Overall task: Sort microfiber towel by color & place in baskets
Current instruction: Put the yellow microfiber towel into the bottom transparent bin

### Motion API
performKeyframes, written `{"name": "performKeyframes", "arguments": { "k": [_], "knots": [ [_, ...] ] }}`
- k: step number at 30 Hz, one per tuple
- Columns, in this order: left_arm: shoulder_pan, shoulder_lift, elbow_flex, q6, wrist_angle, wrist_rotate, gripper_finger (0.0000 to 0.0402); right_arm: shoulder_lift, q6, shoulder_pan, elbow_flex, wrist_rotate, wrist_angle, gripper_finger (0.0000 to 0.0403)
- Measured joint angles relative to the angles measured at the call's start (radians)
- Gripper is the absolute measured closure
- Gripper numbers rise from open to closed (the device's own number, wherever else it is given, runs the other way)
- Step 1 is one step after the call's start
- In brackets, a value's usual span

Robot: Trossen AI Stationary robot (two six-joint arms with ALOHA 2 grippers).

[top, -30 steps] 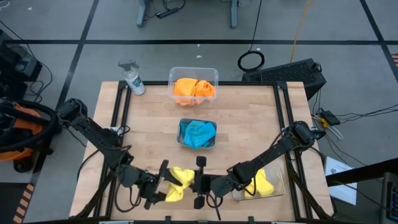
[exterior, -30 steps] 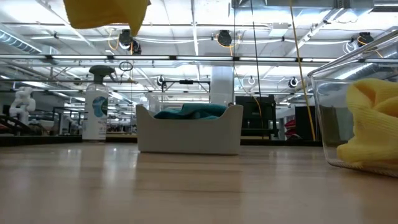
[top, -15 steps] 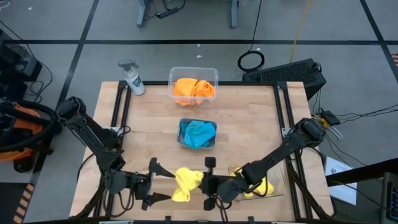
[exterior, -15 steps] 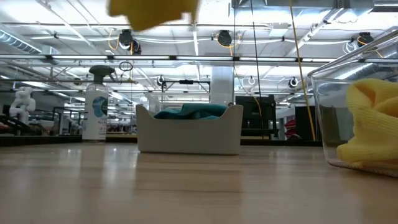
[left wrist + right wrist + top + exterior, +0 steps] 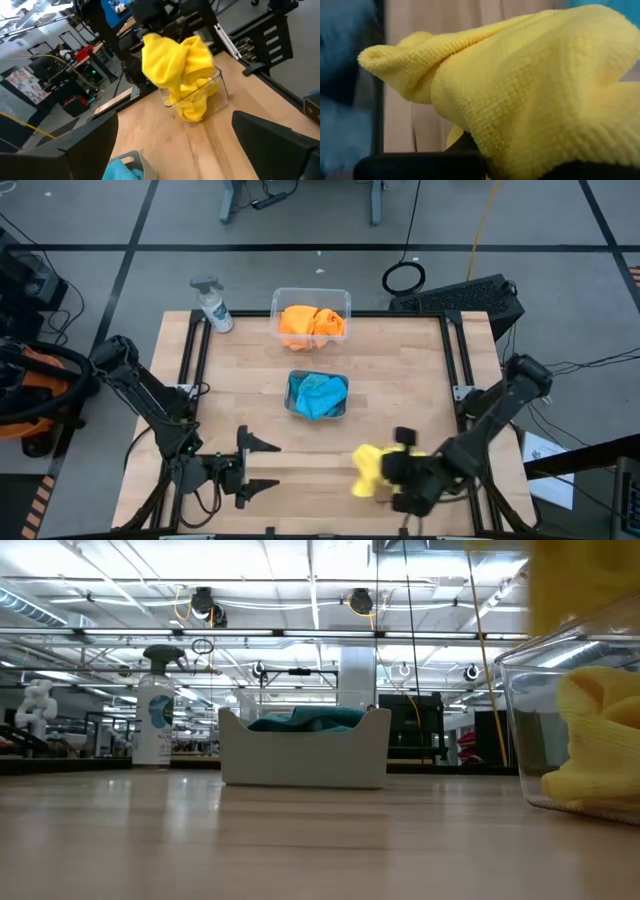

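1. Yellow cloth is hanging from the right gripper (image 5: 385, 472), which is sitting near the front edge of the wooden table (image 5: 400, 370), on the right side.
2. The right gripper's two fingers are squeezing together on this yellow towel (image 5: 366, 471), and the towel is bunching up just beside the front-right basket (image 5: 220, 87).
3. The left wrist view is showing the held yellow towel (image 5: 175, 57) up in the air, right over the rim of that clear basket.
4. A second yellow towel (image 5: 192, 102) is lying inside the same basket, and the low view is showing it (image 5: 598, 745) resting against the clear wall.
5. The right wrist view is filling up with the yellow towel (image 5: 530, 95), with a dark finger (image 5: 420, 165) peeking out under it.
6. The left gripper (image 5: 262, 465) is waiting near the front-left of the table, with its two fingers standing wide apart and nothing between them.
7. Two orange towels (image 5: 312, 322) are sitting in the clear basket (image 5: 310, 295) at the back of the table.
8. The blue towels (image 5: 318, 394) are sitting in the small greyish basket (image 5: 292, 408) in the middle of the table.
9. A spray bottle (image 5: 213, 305) is standing at the back-left corner of the table, well apart from both grippers.
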Motion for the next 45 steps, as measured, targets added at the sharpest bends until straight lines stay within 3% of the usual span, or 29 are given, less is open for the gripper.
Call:
{"name": "performKeyframes", "arguments": {
  "k": [6,11,15,22,25,31,37,45],
  "knots": [
    [0.001,0.0,0.0,-0.023,-0.001,0.0,0.0009,-0.034,0.385,0.123,0.0,-0.117,-0.333,0.0379],
    [0.008,0.0,0.0,-0.025,-0.001,0.0,0.0009,-0.034,0.529,0.185,0.0,-0.117,-0.357,0.0379],
    [0.026,0.0,0.0,-0.04,-0.001,0.01,0.0009,-0.019,0.526,0.193,-0.002,-0.131,-0.328,0.0379],
    [0.078,0.0,0.0,-0.103,-0.005,0.156,0.0009,0.039,0.472,0.152,-0.078,-0.243,-0.29,0.0369],
    [0.086,0.0,0.0,-0.103,-0.008,0.16,0.0009,0.061,0.481,0.143,-0.083,-0.248,-0.275,0.0342],
    [0.089,0.003,0.0,-0.124,-0.008,0.161,0.0009,0.067,0.504,0.113,-0.077,-0.369,-0.277,0.0257],
    [0.089,0.013,0.0,-0.129,-0.011,0.181,0.0009,0.067,0.526,0.105,0.003,-0.433,-0.315,0.0198],
    [0.088,0.018,-0.001,-0.13,-0.013,0.185,0.0009,0.067,0.538,0.127,0.087,-0.413,-0.419,0.0205]
  ]
}}
